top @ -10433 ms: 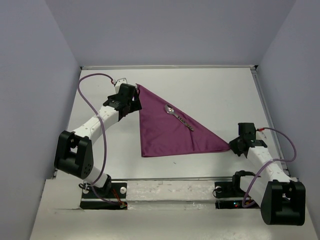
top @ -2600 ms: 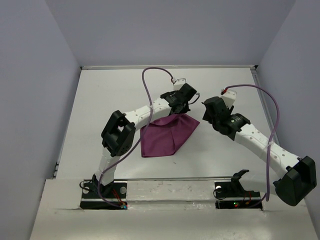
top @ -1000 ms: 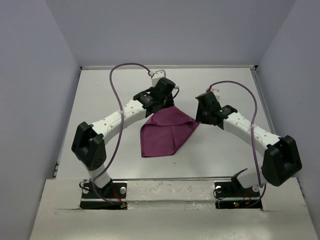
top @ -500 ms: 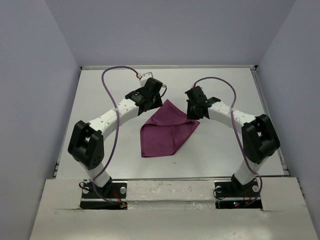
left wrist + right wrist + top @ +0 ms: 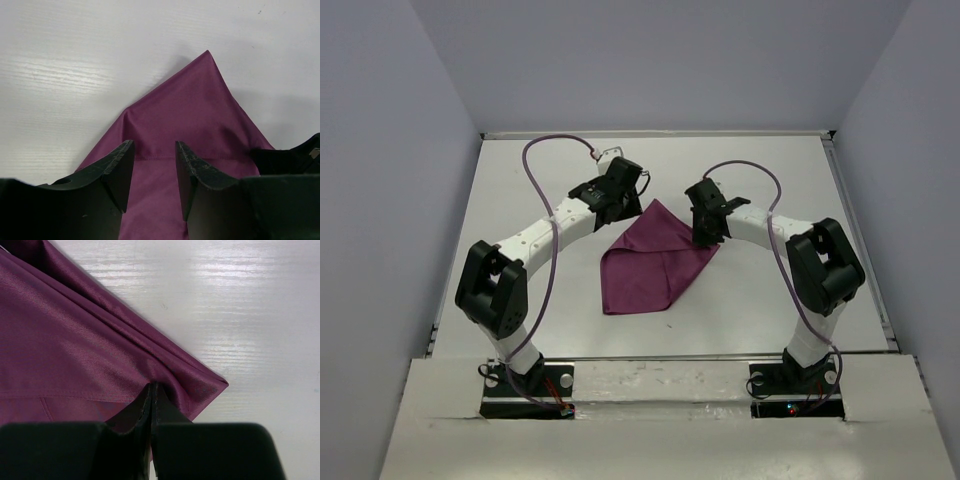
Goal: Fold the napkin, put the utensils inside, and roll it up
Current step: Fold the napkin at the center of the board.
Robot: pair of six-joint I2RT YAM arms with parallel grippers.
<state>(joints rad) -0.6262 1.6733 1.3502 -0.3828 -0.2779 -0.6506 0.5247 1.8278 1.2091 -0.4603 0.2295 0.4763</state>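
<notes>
Plum-purple cloth is lying folded on the table (image 5: pixel 520 210), the napkin (image 5: pixel 655 262) stretching from a blunt near end towards a far point, with no utensils showing. At its right-hand corner the right gripper (image 5: pixel 151 390) is pinching a pleat with jaws fully closed, making it the arm best placed to lead a roll leftwards. Beyond, the left gripper (image 5: pixel 153 147) is standing half-open over the far point, gripping nothing.

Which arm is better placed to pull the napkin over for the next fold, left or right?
Probably right. The right claw is shut on the napkin near its right corner, puckering the cloth; the left claw hangs open over the far tip, gripping nothing.
</notes>
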